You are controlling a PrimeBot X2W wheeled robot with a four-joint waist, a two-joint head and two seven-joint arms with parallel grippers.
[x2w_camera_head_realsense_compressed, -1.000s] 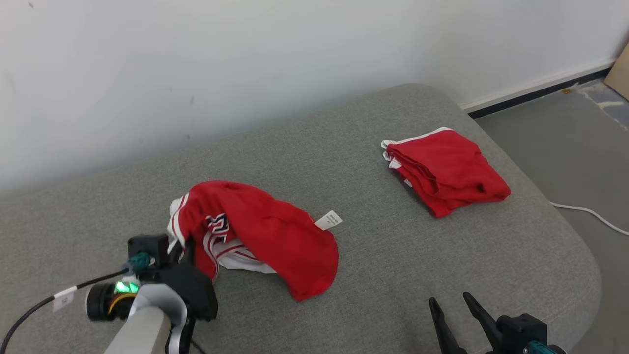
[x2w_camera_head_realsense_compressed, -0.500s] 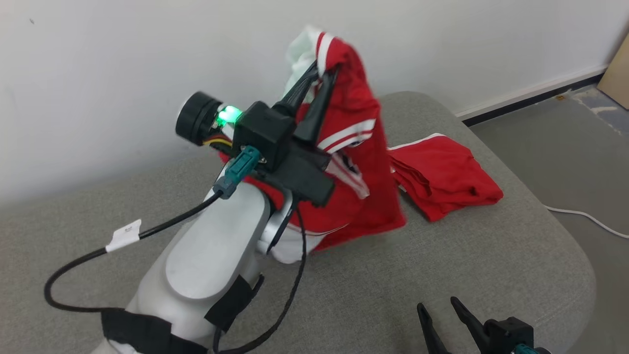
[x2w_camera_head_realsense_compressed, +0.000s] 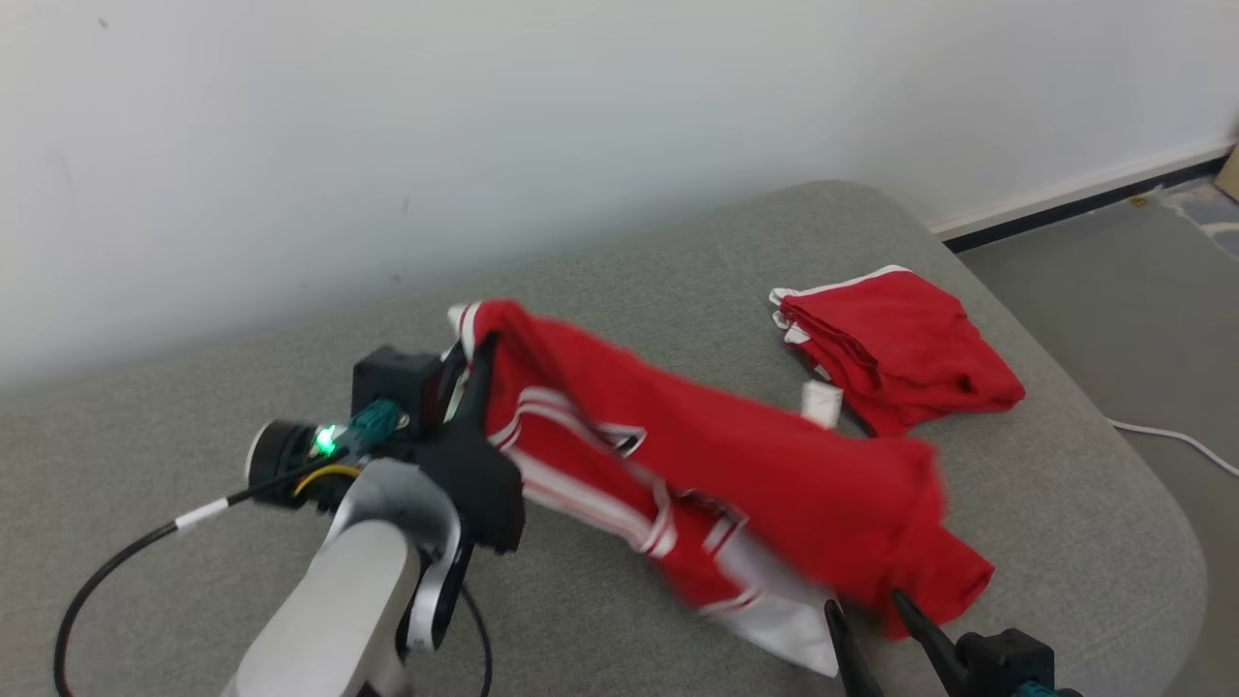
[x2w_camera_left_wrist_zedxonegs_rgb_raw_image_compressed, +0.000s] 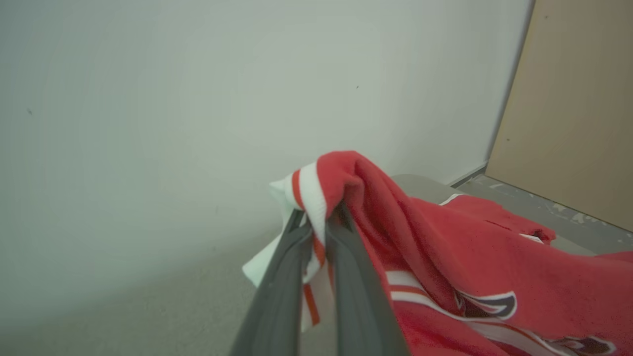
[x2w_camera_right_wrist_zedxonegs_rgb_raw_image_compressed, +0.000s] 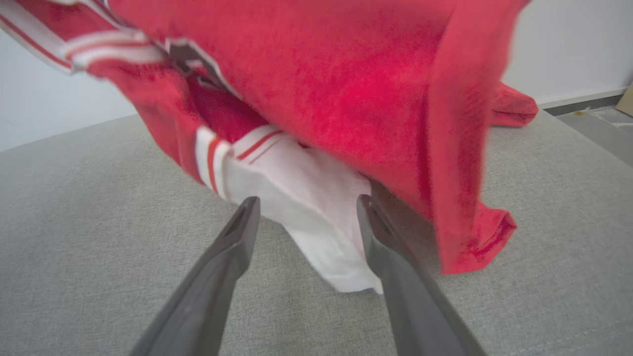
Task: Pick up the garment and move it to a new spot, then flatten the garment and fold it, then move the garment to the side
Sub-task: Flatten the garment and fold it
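Observation:
The garment (x2w_camera_head_realsense_compressed: 736, 465) is red with white stripes and a white panel. It stretches in mid-air from my left gripper (x2w_camera_head_realsense_compressed: 474, 353) at the left down to the front right of the grey cushion (x2w_camera_head_realsense_compressed: 194, 407). My left gripper (x2w_camera_left_wrist_zedxonegs_rgb_raw_image_compressed: 319, 225) is shut on its striped white hem. My right gripper (x2w_camera_head_realsense_compressed: 866, 615) stands open at the bottom right, its fingers just below the garment's trailing end. In the right wrist view the garment (x2w_camera_right_wrist_zedxonegs_rgb_raw_image_compressed: 316, 74) hangs blurred above the open right gripper (x2w_camera_right_wrist_zedxonegs_rgb_raw_image_compressed: 306, 207), its white panel between the fingertips and untouched.
A folded red garment (x2w_camera_head_realsense_compressed: 900, 344) lies at the cushion's far right. A white wall (x2w_camera_head_realsense_compressed: 484, 116) rises behind the cushion. The cushion's right edge drops to grey floor (x2w_camera_head_realsense_compressed: 1113, 281), where a white cable (x2w_camera_head_realsense_compressed: 1171, 436) lies. A tan board (x2w_camera_left_wrist_zedxonegs_rgb_raw_image_compressed: 573, 109) leans at the right.
My left gripper lifted the garment off the cushion, swung it high, and has now come down to the left, flinging the cloth out toward the right gripper. The camera shifted slightly.

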